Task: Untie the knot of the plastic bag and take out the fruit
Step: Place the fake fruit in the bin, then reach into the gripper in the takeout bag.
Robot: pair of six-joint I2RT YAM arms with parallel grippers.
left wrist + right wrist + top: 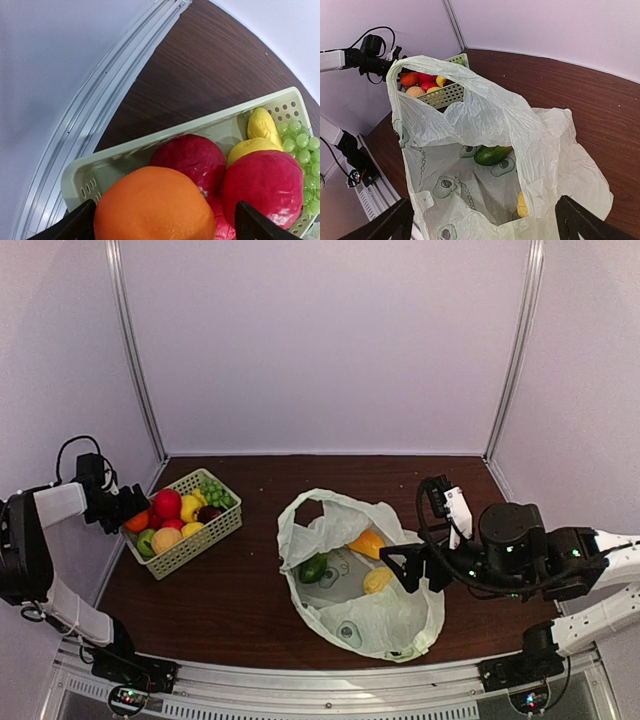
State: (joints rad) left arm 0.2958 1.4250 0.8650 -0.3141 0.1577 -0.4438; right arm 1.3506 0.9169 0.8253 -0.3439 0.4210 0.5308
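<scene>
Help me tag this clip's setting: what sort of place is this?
Likely a robot lab enclosure, not a kitchen: plain pale walls, metal frame rails, left arm and right arm mounted at a dark table.

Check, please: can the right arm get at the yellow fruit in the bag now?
Probably yes. The plastic bag gapes open toward the open right pincer, and the yellow fruit lies ahead inside, only partly behind a plastic fold.
</scene>
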